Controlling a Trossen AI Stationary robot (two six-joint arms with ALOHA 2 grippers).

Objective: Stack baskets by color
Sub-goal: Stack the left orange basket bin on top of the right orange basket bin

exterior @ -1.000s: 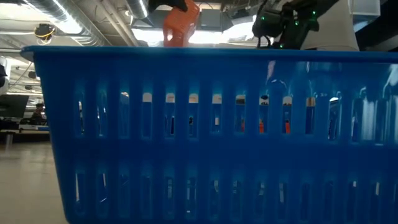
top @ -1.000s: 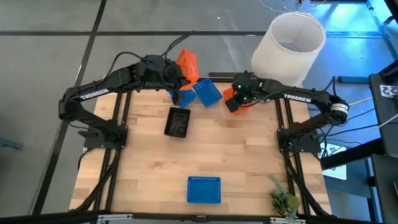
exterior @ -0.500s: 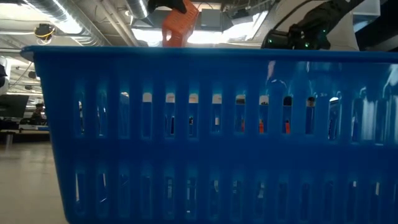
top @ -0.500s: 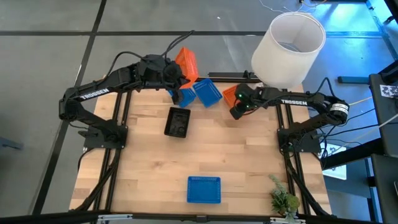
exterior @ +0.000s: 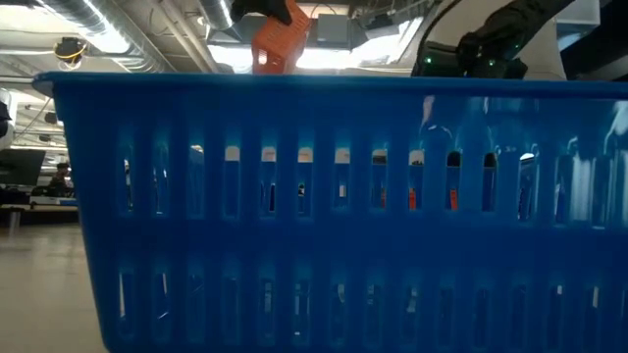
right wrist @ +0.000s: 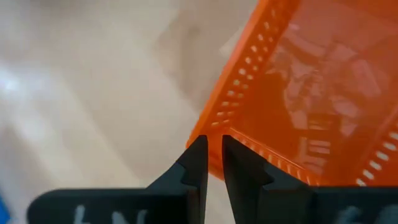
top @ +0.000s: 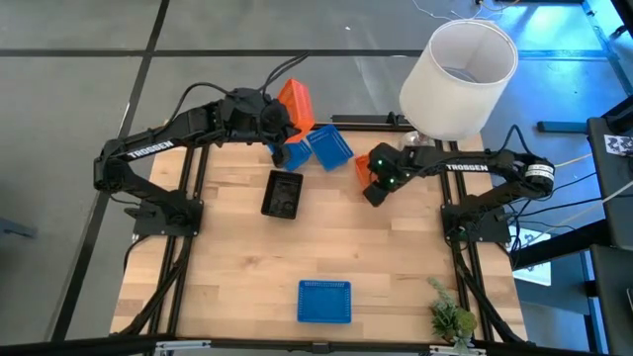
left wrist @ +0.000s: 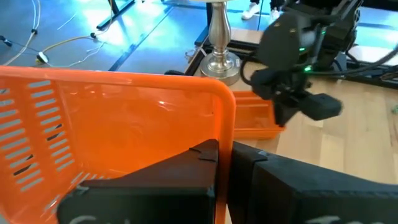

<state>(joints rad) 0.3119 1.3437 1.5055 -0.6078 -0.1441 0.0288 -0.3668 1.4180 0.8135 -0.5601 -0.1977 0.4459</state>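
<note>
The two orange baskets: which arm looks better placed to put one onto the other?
Probably the left. The left gripper holds an orange basket lifted clear above the table's far edge, free to carry. The right gripper pinches the rim of the other orange basket, low at the table.

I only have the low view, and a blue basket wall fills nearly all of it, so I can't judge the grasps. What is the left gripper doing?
Observer: The left gripper is shut on the wall of the raised orange basket, up over the table's far edge.
Operator: And the right one?
Observer: The right gripper pinches the rim of the second orange basket, toward the table's far right.
Operator: What exactly is blocking me?
Observer: The lone blue basket, sitting flat at the middle of the near edge, apart from both arms.
</note>
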